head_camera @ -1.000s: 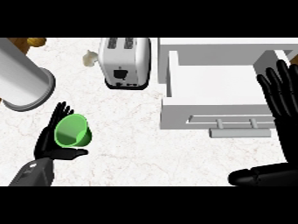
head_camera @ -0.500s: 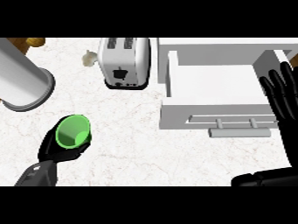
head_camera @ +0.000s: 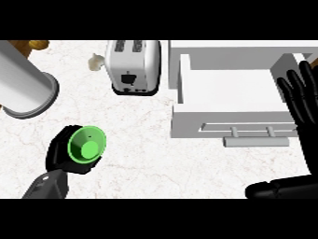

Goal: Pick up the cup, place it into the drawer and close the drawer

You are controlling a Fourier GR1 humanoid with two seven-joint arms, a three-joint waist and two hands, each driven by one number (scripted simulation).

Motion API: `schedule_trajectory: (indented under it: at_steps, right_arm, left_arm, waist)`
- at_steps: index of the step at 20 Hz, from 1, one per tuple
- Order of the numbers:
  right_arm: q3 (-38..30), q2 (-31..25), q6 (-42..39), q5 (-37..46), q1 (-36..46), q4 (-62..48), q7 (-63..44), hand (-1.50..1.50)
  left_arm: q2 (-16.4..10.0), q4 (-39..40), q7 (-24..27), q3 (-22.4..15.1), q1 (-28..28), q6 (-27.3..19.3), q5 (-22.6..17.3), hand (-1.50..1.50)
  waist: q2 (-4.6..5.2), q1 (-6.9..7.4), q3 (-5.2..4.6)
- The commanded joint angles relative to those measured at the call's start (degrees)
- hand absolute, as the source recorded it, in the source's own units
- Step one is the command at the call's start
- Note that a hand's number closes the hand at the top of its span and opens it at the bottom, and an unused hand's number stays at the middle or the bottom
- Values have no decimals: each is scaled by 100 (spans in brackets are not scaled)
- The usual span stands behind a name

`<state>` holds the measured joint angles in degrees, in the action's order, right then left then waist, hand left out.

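Observation:
A green cup (head_camera: 87, 144) sits in my left hand (head_camera: 59, 158) at the lower left of the counter, its mouth turned up toward the view. The black fingers curl round the cup's sides from below and from the left. The white drawer (head_camera: 189, 121) stands pulled open at the right, its inside bare, with a bar handle (head_camera: 255, 138) on its front. My right hand (head_camera: 311, 102) is held open with fingers up, over the drawer's right edge.
A white toaster (head_camera: 135, 66) stands behind the cup, just left of the drawer. A large grey cylinder (head_camera: 15, 85) leans in at the far left. A small pale object (head_camera: 96, 60) lies by the toaster.
My left hand has closed round the cup and tipped its mouth up toward the view. The right hand has stayed about where it was.

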<state>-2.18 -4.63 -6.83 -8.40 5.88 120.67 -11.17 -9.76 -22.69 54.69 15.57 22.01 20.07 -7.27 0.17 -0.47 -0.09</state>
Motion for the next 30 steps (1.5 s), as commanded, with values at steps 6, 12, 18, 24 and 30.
schedule_trajectory:
  at_steps: [6,12,18,24,30]
  right_arm:
    - [-115,-21,-71,24,123,-401,289,-150]
    - [-236,-126,-234,-101,-203,-287,332,-150]
    - [-43,-22,51,134,132,-206,4,-150]
    - [-138,-19,-2,98,104,-373,209,-150]
    - [-339,-128,-225,-125,-112,-402,398,-150]
  left_arm:
    - [291,-722,811,154,-236,-422,-244,150]
    - [595,-2058,81,-242,-200,-388,-346,150]
    - [669,-3577,-1167,-795,-479,-377,-418,150]
    - [963,-5289,-2783,-1349,-267,-1236,-876,150]
    - [972,-5955,-3832,-1643,578,-2250,-942,150]
  waist:
    - [-15,67,9]
    - [-42,87,17]
    - [-39,103,13]
    - [-37,81,14]
    - [-25,22,14]
